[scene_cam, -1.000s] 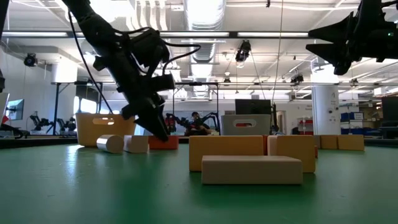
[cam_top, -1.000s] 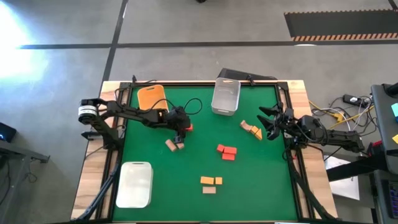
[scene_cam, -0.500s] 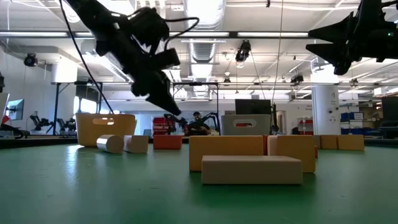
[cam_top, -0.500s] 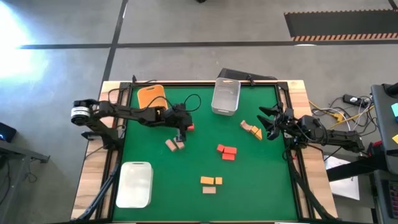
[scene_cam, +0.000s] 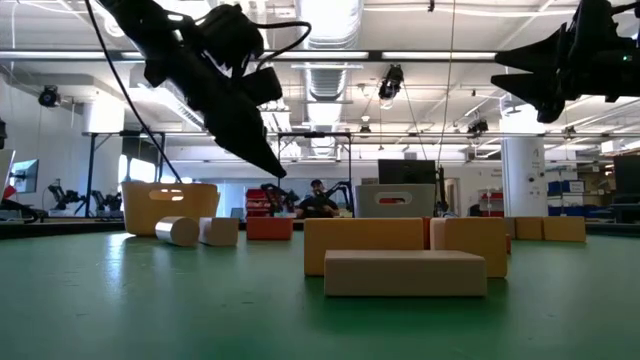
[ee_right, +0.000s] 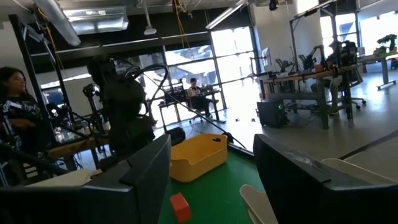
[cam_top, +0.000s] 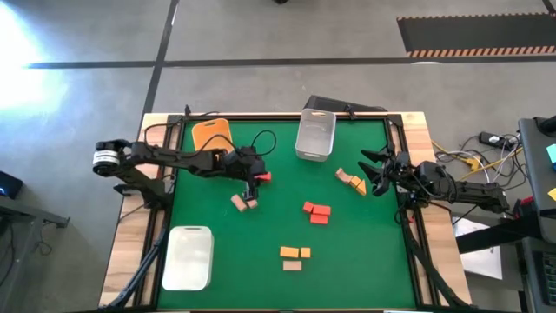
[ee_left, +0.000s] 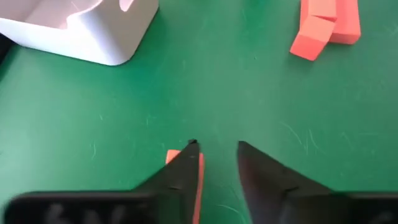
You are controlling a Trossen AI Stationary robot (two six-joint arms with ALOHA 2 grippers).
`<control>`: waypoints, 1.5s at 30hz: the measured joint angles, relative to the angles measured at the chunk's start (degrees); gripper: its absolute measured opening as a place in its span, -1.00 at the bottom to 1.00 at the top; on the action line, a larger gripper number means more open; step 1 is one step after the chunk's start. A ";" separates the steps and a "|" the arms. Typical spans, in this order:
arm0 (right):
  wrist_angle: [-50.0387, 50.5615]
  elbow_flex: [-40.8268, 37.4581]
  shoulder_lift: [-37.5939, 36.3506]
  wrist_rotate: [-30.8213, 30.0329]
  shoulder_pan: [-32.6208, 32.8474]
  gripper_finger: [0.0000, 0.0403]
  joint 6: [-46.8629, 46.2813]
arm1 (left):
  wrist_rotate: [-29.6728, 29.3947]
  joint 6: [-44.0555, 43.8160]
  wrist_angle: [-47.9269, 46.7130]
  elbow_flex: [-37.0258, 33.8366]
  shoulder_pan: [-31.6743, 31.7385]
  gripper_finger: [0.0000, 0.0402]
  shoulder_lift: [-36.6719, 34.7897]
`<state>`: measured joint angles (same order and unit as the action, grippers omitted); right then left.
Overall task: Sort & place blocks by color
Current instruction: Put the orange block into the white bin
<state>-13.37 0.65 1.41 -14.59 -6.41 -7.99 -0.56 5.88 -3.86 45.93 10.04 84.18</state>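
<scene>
Small rectangular blocks lie scattered on the green felt-topped table (cam_top: 365, 252), none of them in a bin. Taking the clear plastic bin (cam_top: 315, 135) at the far edge as the marker: three red blocks (cam_top: 317, 211) cluster on the felt toward the front from it, with two yellow-orange blocks (cam_top: 294, 252) and one pale tan block (cam_top: 292, 265) nearer the front edge still. Two tan wooden blocks (cam_top: 243, 203) sit off to the left arm's side of it, a single red block (cam_top: 263, 176) lies beside them, and about three tan and orange blocks (cam_top: 351, 182) lie toward the right arm.

The left gripper (cam_top: 252, 183) hangs just above that single red block, fingers (ee_left: 186, 171) slightly apart and empty. The right gripper (cam_top: 379, 172) waits over the table's right edge, partly open.

An orange bin (cam_top: 210, 136) stands on the left of the clear one, a white bin (cam_top: 188, 257) at the front left corner. Pale wood rims the felt. Beyond lies a bright workshop with pipes overhead, and two people (ee_right: 15, 106) sit there.
</scene>
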 joint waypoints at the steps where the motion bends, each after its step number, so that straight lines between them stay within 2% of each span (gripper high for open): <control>1: -0.05 0.00 0.00 0.00 0.00 0.09 0.00 | -0.03 0.04 0.15 -0.10 0.00 -0.38 0.00; 6: -0.02 0.00 0.06 -0.02 0.00 0.09 0.39 | -4.56 0.33 1.03 -0.50 0.00 0.16 0.30; 10: -0.02 0.02 0.17 -0.05 0.01 0.09 0.45 | -5.16 0.44 2.45 -0.98 0.00 0.43 3.20; 20: 1.09 0.02 1.10 -0.51 -0.01 0.09 0.52 | -5.24 2.00 4.12 0.45 0.13 0.50 14.34; 23: 1.14 0.02 1.24 -0.55 -0.01 0.09 0.03 | -5.12 1.98 4.22 0.97 0.11 0.44 15.11; 26: 1.16 0.02 1.44 -0.55 -0.01 0.09 -1.01 | -5.09 1.94 3.82 0.96 0.09 0.29 14.53; 29: 1.16 0.02 1.40 -0.55 0.00 0.09 -0.92 | -5.56 0.92 3.09 0.63 0.09 0.03 13.76; 33: 1.16 0.02 1.40 -0.57 -0.01 0.09 0.37 | -6.01 0.50 2.92 0.69 0.13 -0.43 13.52; 36: 1.10 0.02 1.40 -0.55 0.01 0.09 1.51 | -5.99 0.36 2.42 2.05 -0.49 -0.42 13.29; 40: 1.09 0.02 1.40 -0.52 -0.01 0.09 3.64 | -6.50 -2.41 -3.81 7.71 -3.38 -0.42 9.92; 45: 0.90 0.02 1.31 -0.51 0.01 0.09 6.11 | -11.89 -7.32 -12.98 17.14 -11.51 -0.42 5.61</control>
<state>-12.47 0.67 2.72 -15.10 -6.40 -1.88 -12.44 -1.44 -16.84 63.07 -1.46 89.80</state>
